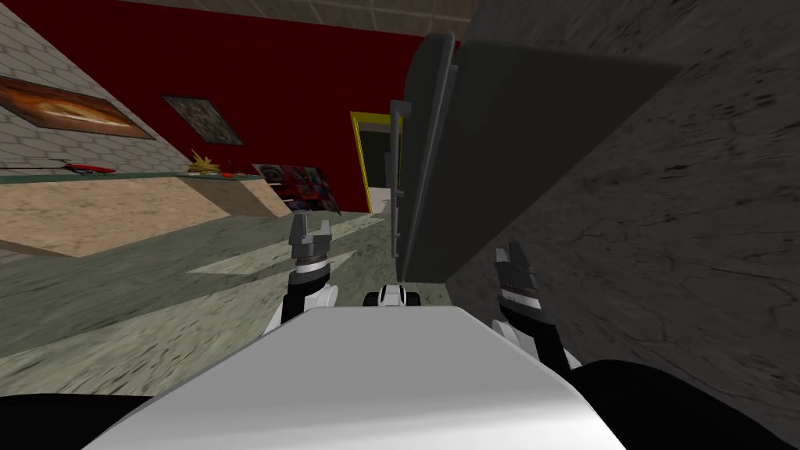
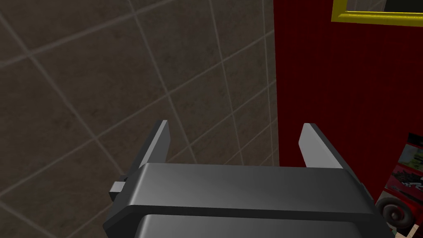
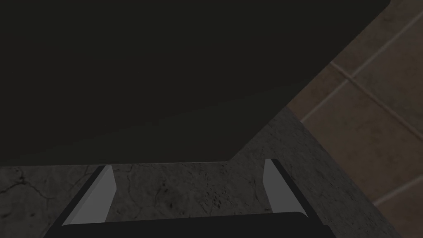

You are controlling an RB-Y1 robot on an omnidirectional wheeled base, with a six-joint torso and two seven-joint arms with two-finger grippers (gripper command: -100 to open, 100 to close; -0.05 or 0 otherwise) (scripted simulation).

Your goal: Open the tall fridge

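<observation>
The tall fridge [image 1: 516, 148] is a dark grey box straight ahead, standing against a mottled grey wall. Its door [image 1: 428, 156] faces left, and a long grey bar handle [image 1: 398, 183] runs down that door's edge. My right gripper [image 1: 512, 258] hangs open just beside the fridge's near lower corner, touching nothing. In the right wrist view the fridge's dark side [image 3: 165, 74] lies beyond the open right gripper [image 3: 188, 186]. My left gripper [image 1: 310, 233] is raised, open and empty, left of the handle and apart from it; its spread fingers [image 2: 159, 140] hold nothing.
The mottled grey wall [image 1: 672, 234] closes off the right side. Behind the fridge a red wall [image 1: 273, 70] has a yellow-framed doorway [image 1: 373, 156]. A tan counter [image 1: 117, 207] runs along the left, with a colourful picture [image 1: 301, 187] leaning at its far end. Grey-green floor [image 1: 156, 289] lies between.
</observation>
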